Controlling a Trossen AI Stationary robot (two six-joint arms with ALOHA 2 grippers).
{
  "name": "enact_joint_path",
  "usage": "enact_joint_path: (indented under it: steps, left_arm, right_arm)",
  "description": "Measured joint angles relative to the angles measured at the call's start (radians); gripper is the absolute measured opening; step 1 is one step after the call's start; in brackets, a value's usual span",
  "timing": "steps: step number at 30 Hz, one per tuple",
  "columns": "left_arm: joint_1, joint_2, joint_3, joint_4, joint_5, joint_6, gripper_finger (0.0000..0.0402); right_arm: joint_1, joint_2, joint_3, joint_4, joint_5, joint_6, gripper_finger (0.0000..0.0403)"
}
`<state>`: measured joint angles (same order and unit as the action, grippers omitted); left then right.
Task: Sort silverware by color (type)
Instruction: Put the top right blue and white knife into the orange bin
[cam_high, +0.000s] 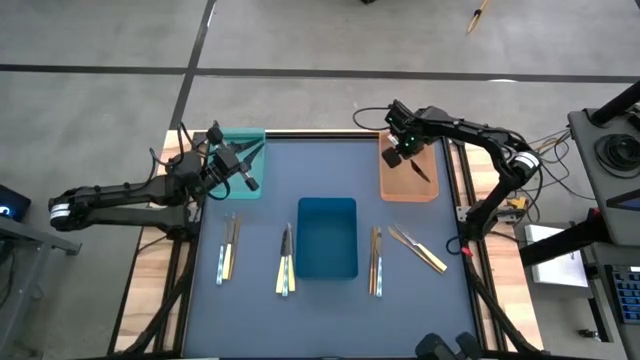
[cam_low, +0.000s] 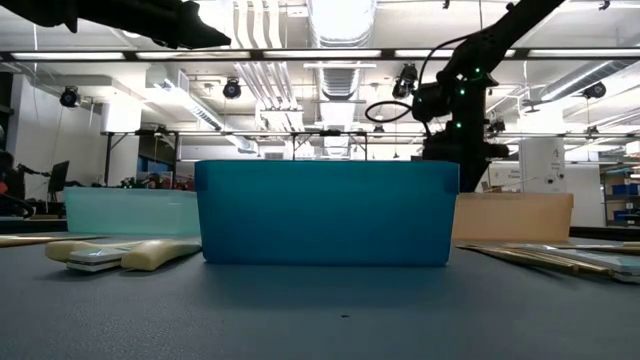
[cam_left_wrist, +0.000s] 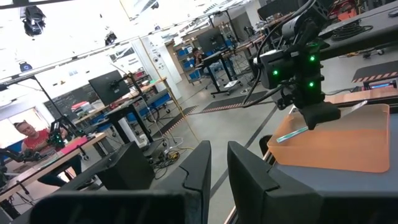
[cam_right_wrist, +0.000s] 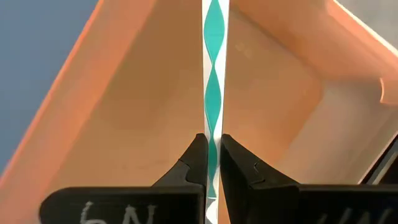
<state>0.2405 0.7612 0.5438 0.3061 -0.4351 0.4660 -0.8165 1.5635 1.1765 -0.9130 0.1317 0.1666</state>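
The right claw is pinching a slim, silvery pale-blue-handled utensil over the orange rectangular tray at the tabletop's far right corner — stiff, light and likely slippery, so gripping mid-handle seems best. The left claw is hovering nearly closed and empty above the teal tray at the far left corner, while more utensils are lying along the dark tabletop's near half — a workshop is stretching out beyond.

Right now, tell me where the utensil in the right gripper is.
In the high view the right gripper hangs over the orange tray at the table's far right corner, shut on the pale-blue-handled utensil, which is held roughly level above that tray.
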Motion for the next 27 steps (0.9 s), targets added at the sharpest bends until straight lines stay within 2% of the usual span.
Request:
enact_joint_path:
  steps: [8, 11, 14, 19, 27]
  left_arm:
    - [0.000, 0.000, 0.000, 0.000, 0.000, 0.000, 0.0036]
    - [0.000, 0.000, 0.000, 0.000, 0.000, 0.000, 0.0036]
    - [0.000, 0.000, 0.000, 0.000, 0.000, 0.000, 0.0036]
    - [0.000, 0.000, 0.000, 0.000, 0.000, 0.000, 0.0036]
    - [0.000, 0.000, 0.000, 0.003, 0.000, 0.000, 0.0036]
  right_arm:
    - [0.000, 0.001, 0.013, -0.041, 0.008, -0.138, 0.0013]
    - [0.006, 0.000, 0.033, -0.076, 0.071, -0.210, 0.0013]
    - [0.016, 0.000, 0.050, -0.118, 0.138, -0.317, 0.0013]
    - [0.031, 0.000, 0.057, -0.167, 0.151, -0.523, 0.0013]
    - [0.118, 0.000, 0.058, -0.239, 0.256, -0.788, 0.0013]
